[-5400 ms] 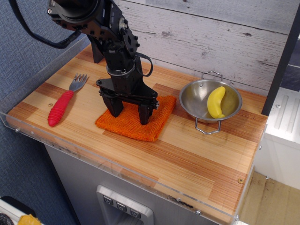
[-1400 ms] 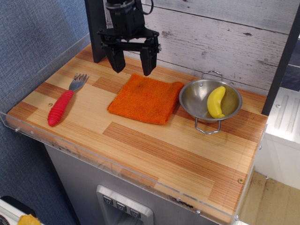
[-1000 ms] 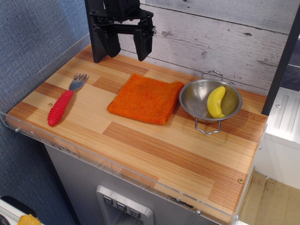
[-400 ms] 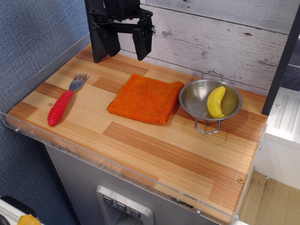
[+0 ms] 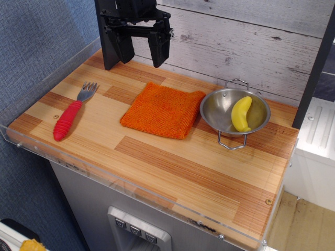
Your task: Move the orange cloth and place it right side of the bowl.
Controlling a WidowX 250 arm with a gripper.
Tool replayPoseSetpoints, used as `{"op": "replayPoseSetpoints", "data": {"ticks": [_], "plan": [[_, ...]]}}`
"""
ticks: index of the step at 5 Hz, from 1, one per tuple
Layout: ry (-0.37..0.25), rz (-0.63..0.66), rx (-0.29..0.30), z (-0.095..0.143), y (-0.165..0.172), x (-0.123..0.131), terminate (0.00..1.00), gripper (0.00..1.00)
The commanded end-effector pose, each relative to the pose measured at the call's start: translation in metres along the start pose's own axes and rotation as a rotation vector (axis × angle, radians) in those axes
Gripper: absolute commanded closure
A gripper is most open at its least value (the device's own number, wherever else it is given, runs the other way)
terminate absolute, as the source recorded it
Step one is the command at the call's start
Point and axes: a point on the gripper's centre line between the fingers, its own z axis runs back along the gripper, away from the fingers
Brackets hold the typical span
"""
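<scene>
The orange cloth [image 5: 163, 111] lies flat on the wooden table, its right edge touching the left side of the steel bowl [image 5: 220, 112]. The bowl has two wire loop handles and holds a yellow banana. My black gripper [image 5: 142, 52] hangs open and empty high above the table's back left, behind and above the cloth, touching nothing.
A fork with a red handle [image 5: 69, 117] lies at the left. A clear acrylic rim [image 5: 131, 188] runs along the table's front and left edges. A plank wall stands behind. Bare wood [image 5: 272, 138] lies right of the bowl, up to the table edge.
The gripper let go of the cloth, which now sits further back and right against the bowl. The gripper rose up and back; it has been still for the last second.
</scene>
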Motion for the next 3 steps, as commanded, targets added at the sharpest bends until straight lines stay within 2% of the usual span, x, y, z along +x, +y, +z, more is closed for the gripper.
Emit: {"op": "replayPoseSetpoints", "data": {"ticks": [1,2,3], "plan": [[-0.076,-0.009,0.022,0.0253,-0.0008,0.0044,0.0,0.0],[-0.076,-0.009,0.022,0.0253,-0.0008,0.0044,0.0,0.0],[-0.076,-0.009,0.022,0.0253,-0.0008,0.0044,1.0,0.0]]}}
